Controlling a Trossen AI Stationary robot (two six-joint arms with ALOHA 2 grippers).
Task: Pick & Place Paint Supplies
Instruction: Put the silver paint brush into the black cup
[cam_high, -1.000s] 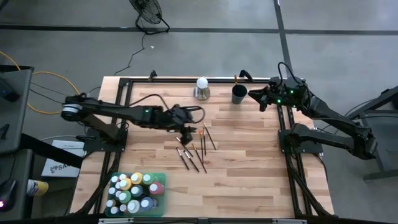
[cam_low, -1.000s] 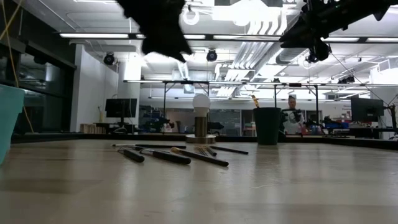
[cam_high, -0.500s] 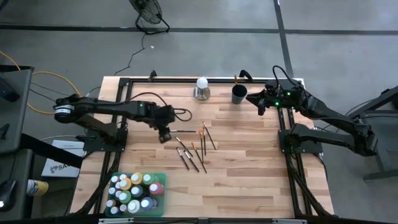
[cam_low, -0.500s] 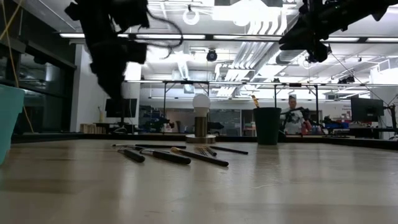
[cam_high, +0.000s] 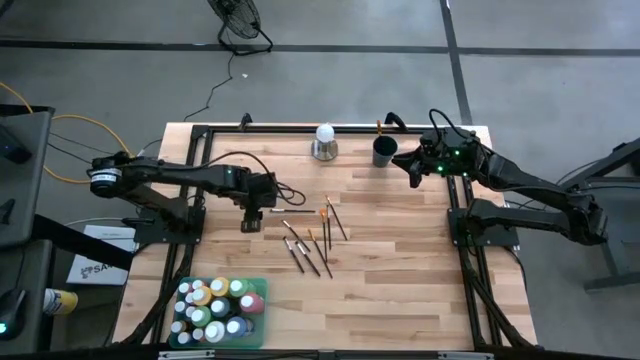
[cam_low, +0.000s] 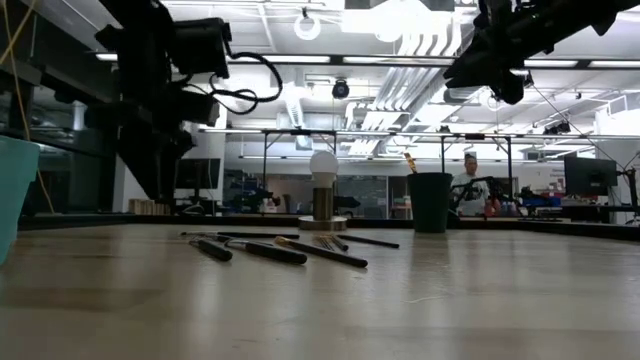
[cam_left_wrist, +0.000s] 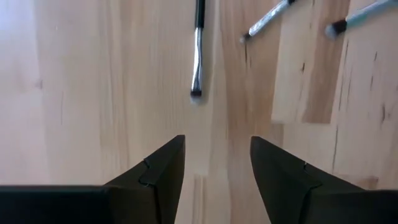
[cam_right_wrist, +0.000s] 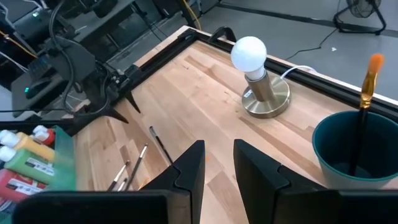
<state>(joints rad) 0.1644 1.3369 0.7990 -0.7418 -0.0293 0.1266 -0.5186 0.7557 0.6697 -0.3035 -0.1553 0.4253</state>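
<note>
Several thin brushes (cam_high: 312, 240) lie flat on the wooden table near its middle; they also show in the low view (cam_low: 285, 250). My left gripper (cam_high: 252, 224) hangs just left of them, pointing down, open and empty. In its wrist view (cam_left_wrist: 217, 171) one brush's tip (cam_left_wrist: 196, 92) lies ahead of the fingers. A green tray (cam_high: 258, 285) of paint bottles (cam_high: 215, 305) sits at the near left. My right gripper (cam_high: 408, 166) hovers at the far right beside the dark cup (cam_high: 385, 152), its fingers a little apart (cam_right_wrist: 217, 158) and empty.
A white ball on a metal base (cam_high: 324, 141) stands at the far edge. The dark cup (cam_right_wrist: 351, 155) holds an orange-tipped brush (cam_right_wrist: 368, 81). Black frame rails (cam_high: 200, 180) run along the table's left, right and far sides. Bare wood lies between the brushes and the right rail.
My left gripper has moved from over the brushes toward the table's left edge and down, tipping from a slant to point almost straight down. Its fingers have stayed open.
</note>
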